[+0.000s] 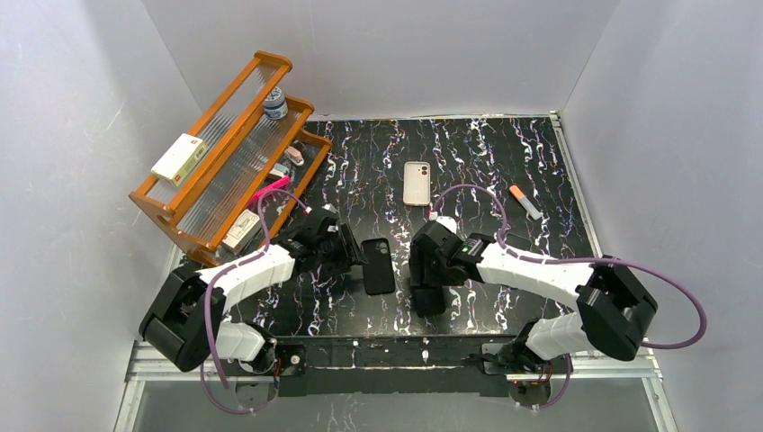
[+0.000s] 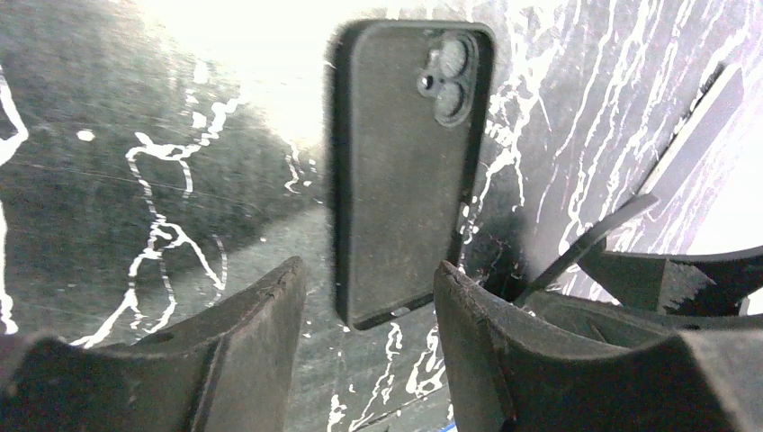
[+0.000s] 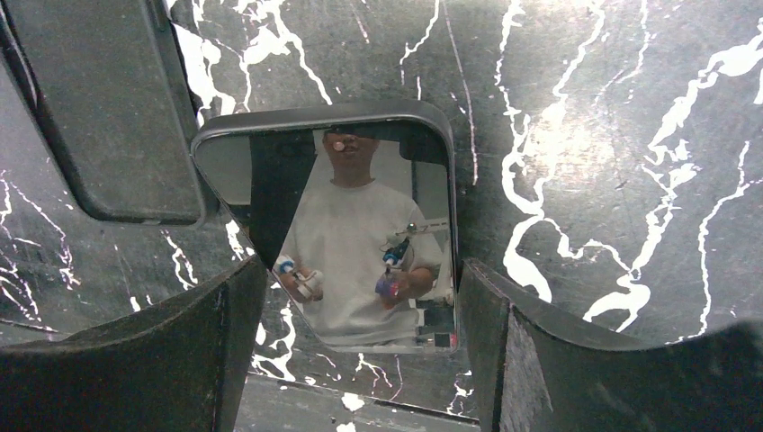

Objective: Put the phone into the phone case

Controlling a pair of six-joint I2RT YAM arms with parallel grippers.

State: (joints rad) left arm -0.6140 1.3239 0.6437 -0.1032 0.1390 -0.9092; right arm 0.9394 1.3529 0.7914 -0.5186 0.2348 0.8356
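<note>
The phone (image 3: 360, 243) is held, screen up, in the right gripper just over the black marble-patterned table (image 1: 504, 162), near the front middle, its glossy glass mirroring a person in a white shirt. The right gripper (image 3: 360, 265) hangs low with jaws spread wide, one finger on each side of the phone. Just left lies the empty matte black phone case with a camera cutout (image 2: 405, 171), and the left gripper (image 2: 367, 268) straddles its near end, jaws open and holding nothing. A pale, phone-shaped thing (image 1: 417, 183) lies farther back, well apart. A wooden rack (image 1: 225, 153) stands at far left.
</note>
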